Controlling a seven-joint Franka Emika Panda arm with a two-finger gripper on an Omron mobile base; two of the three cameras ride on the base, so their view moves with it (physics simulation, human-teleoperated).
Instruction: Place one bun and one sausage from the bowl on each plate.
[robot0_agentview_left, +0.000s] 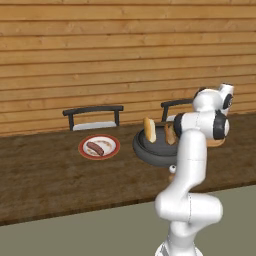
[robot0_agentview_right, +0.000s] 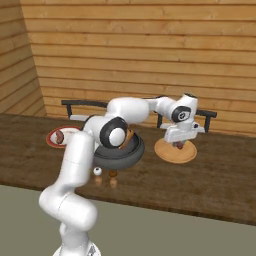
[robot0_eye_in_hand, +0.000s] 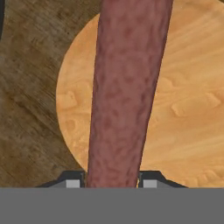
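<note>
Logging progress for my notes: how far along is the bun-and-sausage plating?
Done: one sausage lies on the white plate. In hand: the end effector holds a second sausage above the wooden plate. Left: release it, then move the two buns in the bowl, one to each plate.

The sausage (robot0_eye_in_hand: 124, 92) looks rough and mottled, matt red-brown, over a smooth pale wooden disc (robot0_eye_in_hand: 188, 105) with visible grain, on a dark, coarse-grained wooden counter (robot0_eye_in_hand: 26, 100).
</note>
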